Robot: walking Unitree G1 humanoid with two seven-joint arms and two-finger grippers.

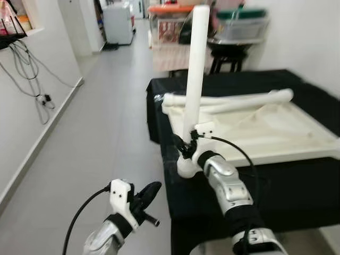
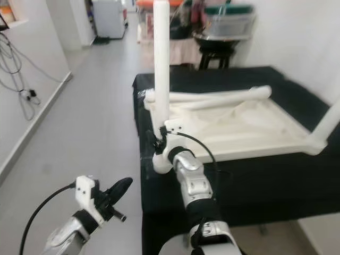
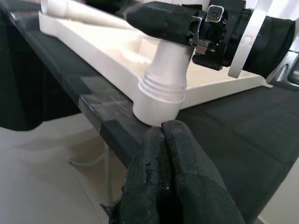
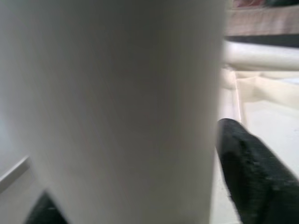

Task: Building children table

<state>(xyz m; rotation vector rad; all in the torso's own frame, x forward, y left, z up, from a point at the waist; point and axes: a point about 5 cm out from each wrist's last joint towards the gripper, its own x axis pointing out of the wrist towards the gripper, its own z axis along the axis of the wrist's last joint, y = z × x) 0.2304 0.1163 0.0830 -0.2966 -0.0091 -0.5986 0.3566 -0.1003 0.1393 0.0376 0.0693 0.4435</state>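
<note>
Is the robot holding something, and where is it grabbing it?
The right claw grips the upright white table leg near its bottom end. The left claw holds nothing.

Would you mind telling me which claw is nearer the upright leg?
Right. The right claw grips the upright leg near its base; the left claw, shut, hangs off the table's edge, apart from it.

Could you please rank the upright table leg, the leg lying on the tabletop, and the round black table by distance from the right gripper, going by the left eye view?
1. Upright leg: clamped in the right gripper, near corner.
2. Lying leg: across the tabletop, behind.
3. Round black table: farthest back.
</note>
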